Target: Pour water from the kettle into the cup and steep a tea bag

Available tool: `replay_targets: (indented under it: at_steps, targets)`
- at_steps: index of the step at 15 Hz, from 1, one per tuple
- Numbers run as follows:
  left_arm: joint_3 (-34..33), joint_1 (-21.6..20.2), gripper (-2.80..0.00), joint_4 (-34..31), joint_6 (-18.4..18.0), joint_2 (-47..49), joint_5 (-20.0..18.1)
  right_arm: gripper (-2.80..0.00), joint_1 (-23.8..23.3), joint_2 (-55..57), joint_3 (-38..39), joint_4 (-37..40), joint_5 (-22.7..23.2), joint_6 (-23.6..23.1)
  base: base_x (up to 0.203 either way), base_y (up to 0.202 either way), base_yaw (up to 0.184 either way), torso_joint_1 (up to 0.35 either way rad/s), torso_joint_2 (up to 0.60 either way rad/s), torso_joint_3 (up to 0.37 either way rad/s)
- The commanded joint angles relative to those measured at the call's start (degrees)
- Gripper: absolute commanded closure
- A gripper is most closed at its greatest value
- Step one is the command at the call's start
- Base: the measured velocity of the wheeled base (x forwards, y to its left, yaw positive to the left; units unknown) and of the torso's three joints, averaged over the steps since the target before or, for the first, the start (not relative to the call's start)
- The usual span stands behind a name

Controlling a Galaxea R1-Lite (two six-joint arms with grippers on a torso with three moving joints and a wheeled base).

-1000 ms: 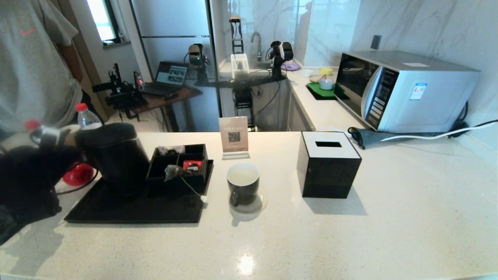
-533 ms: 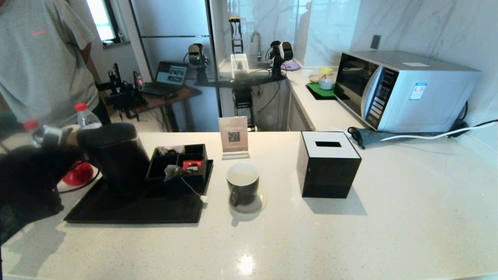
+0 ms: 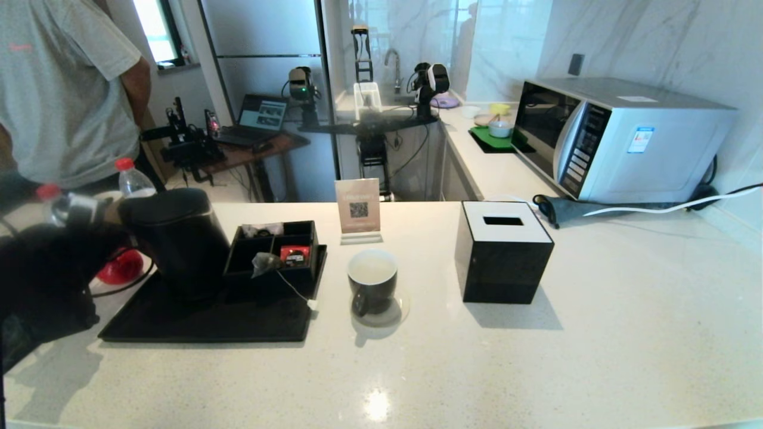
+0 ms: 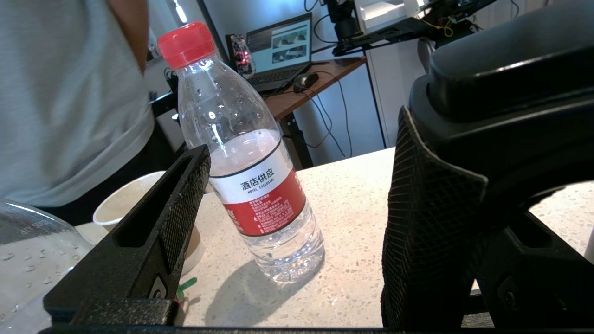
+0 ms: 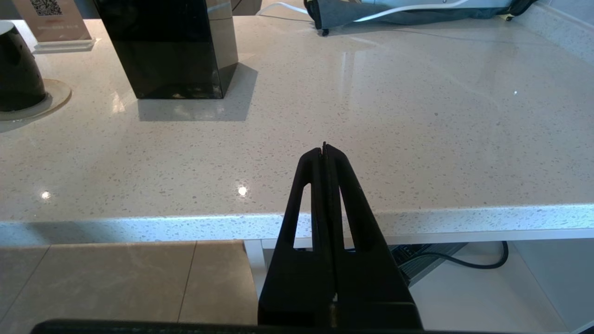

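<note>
The left gripper (image 4: 297, 222) is hovering at the far left of the counter with its jaws spread wide and the kettle's handle between them, the kettle (image 3: 176, 238) standing upright just to its right on the black tray (image 3: 179, 325); in the left wrist view the kettle's handle (image 4: 506, 93) is by the inner side of one finger, inside the gap. The tea bag (image 3: 264, 263) is resting on the front edge of the black organiser (image 3: 275, 250), beyond the kettle from that gripper, its string trailing down to a tag near the cup (image 3: 372, 281). The cup, pale liquid already showing inside, is sitting on a coaster between the tray and the black tissue box (image 3: 503, 250). A red-capped bottle (image 4: 243, 157) and a paper cup (image 4: 123, 204) are crowding the gripper's far side. The right gripper (image 5: 325, 153) is parked in front of the counter edge, pressed shut, well apart from everything.
</note>
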State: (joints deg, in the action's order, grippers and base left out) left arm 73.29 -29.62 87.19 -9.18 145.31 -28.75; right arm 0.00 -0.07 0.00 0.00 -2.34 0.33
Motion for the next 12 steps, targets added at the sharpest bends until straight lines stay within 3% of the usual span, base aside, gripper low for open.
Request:
replay_targets:
  at_steps: [1,4,5,12]
  targets:
    - [0.2,0.4,-2.80,2.8,0.0,0.0,-0.2,0.00,0.0,0.1,0.0,0.0,0.0,0.0,0.000,0.000,0.000,0.000,0.00,0.000]
    - [0.4,0.4,-2.80,2.8,0.0,-0.1,-0.2,0.00,0.0,0.1,0.0,0.0,0.0,0.0,0.000,0.000,0.000,0.000,0.00,0.000]
    - [0.4,0.4,0.00,2.8,0.0,0.0,-0.2,0.00,0.0,0.1,0.0,0.0,0.0,0.0,0.000,0.000,0.000,0.000,0.00,0.000]
    - [1.5,0.3,0.00,2.8,1.0,0.1,-0.2,0.00,0.0,0.1,0.0,0.0,0.0,0.0,0.000,0.000,0.000,0.000,0.00,0.000]
